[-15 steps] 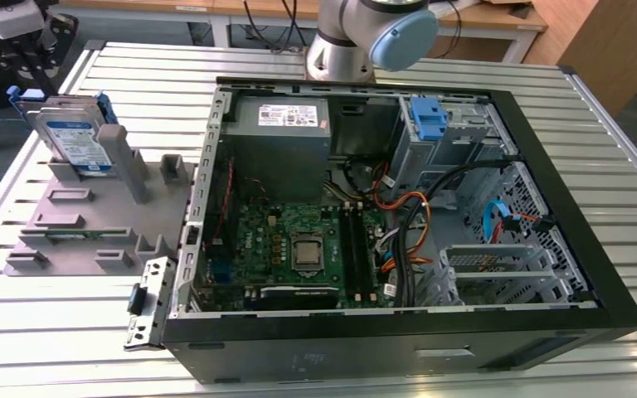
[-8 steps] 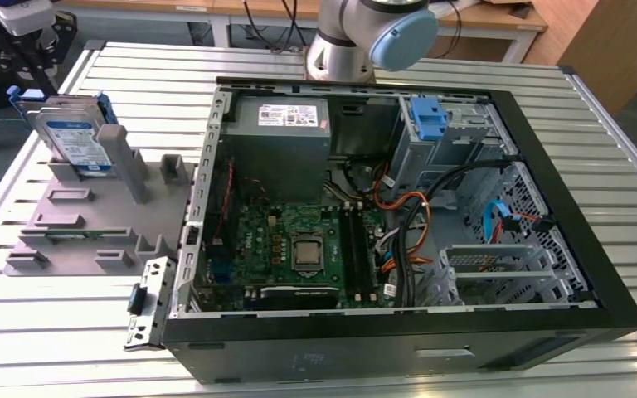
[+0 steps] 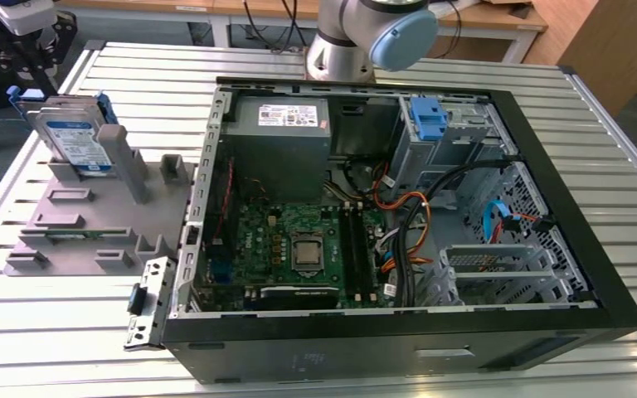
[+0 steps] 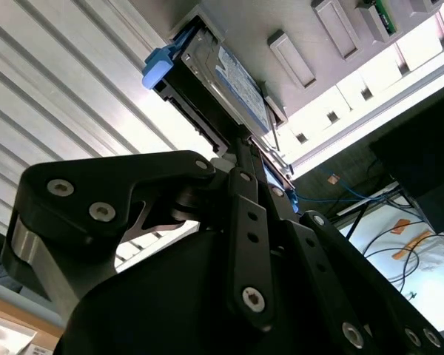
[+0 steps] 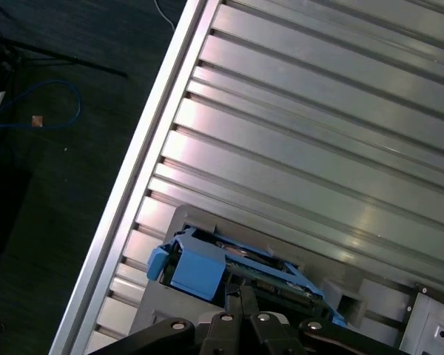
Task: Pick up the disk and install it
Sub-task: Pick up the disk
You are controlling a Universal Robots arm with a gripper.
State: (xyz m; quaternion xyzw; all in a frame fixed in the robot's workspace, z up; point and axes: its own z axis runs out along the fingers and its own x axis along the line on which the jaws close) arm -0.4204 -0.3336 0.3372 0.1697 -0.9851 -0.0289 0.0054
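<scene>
Bench [image 3: 584, 108]: slatted metal. Open computer case [image 3: 407, 352] took up most of it, reaching toward the edge on the exterior view's right. Grey holder [image 3: 70, 220] sat by the opposite edge, just beside the case. The disk [image 3: 75, 137] stood upright in a slot at the holder's far corner, blue carrier around it, not yet in the case. In the second wrist view the pincer [image 4: 244, 154] hung right at the disk's free edge; I could not tell whether it was clenched or released. Judged this the pick-up step, grasp unconfirmed. A lift would call for a straight pull out of the slot, no tilt.
</scene>
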